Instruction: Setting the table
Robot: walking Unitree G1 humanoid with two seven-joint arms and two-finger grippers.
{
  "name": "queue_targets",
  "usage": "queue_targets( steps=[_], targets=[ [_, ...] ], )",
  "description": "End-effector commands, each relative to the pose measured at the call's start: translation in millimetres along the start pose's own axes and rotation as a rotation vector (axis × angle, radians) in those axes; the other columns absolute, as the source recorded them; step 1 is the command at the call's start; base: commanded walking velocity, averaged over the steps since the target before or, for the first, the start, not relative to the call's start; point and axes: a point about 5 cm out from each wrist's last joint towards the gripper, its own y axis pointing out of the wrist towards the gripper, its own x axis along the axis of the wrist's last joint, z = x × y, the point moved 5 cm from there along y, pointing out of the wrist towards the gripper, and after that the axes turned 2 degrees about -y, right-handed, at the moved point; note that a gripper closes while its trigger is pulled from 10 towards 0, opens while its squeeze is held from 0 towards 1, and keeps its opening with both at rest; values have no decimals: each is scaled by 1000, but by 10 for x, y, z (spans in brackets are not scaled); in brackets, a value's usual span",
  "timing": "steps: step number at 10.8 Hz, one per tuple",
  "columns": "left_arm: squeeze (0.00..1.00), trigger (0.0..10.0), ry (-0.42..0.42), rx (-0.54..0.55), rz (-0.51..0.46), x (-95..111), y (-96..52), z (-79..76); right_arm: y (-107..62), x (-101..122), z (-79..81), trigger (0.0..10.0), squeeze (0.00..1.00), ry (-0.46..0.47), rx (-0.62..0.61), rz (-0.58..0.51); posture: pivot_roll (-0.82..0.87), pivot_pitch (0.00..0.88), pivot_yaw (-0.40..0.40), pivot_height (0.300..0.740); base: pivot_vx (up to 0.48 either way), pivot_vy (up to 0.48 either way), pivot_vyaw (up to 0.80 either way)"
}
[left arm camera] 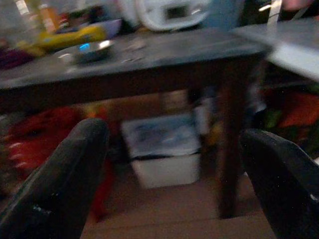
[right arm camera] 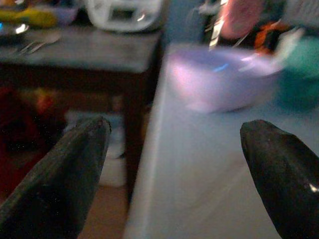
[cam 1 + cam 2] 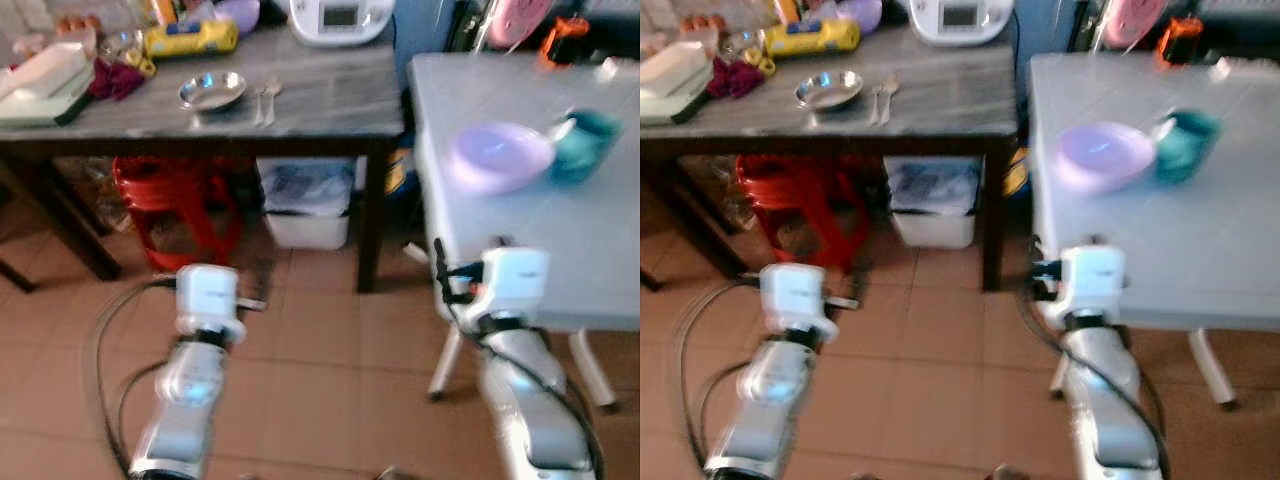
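Both grippers empty, jaws apart, left in front of the dark table, right over the white table's left edge.
Right gripper point(image 2: 174, 174) faces purple bowl point(image 3: 500, 157); left gripper point(image 1: 174, 169) faces steel bowl point(image 3: 212, 91), likely next pick.

tiled floor point(image 3: 330, 340), dark table point(image 3: 320, 100), white table point(image 3: 590, 250)

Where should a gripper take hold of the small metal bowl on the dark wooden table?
Probably at the rim of the metal bowl, one finger inside and one outside, coming from above at its near edge. It sits upright and shallow, with cutlery close on one side.
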Motion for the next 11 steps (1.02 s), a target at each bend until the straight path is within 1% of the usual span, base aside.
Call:
queue_targets(
  steps=[1,4,5,6,9,10,11],
  targets=[
    [0,10000,20,19,13,-25,-33,116,-5,27,80,10000,0,15,17,-8,-127,136,62,740,0,-480,0],
    [0,10000,11,17,8,4,-6,110,5,72,69,10000,0,3,17,-27,-131,135,61,740,0,-480,0],
    [0,10000,-9,16,5,6,1,99,8,77,62,10000,0,0,14,-29,-136,136,62,740,0,0,0],
    [0,10000,-11,6,-9,29,10,78,3,87,66,10000,0,-4,14,-33,-139,138,63,740,0,0,0],
    [0,10000,-48,-67,-21,47,-10,-13,-15,86,72,10000,0,-16,22,-34,-144,142,60,740,0,0,0],
    [0,10000,-50,-74,-25,55,-9,-23,-12,87,65,10000,0,-19,21,-35,-146,142,60,740,0,0,0],
    [0,10000,-61,-95,-33,71,-5,-52,-9,92,63,10000,0,-21,23,-37,-147,142,61,740,270,0,0]
  ],
)
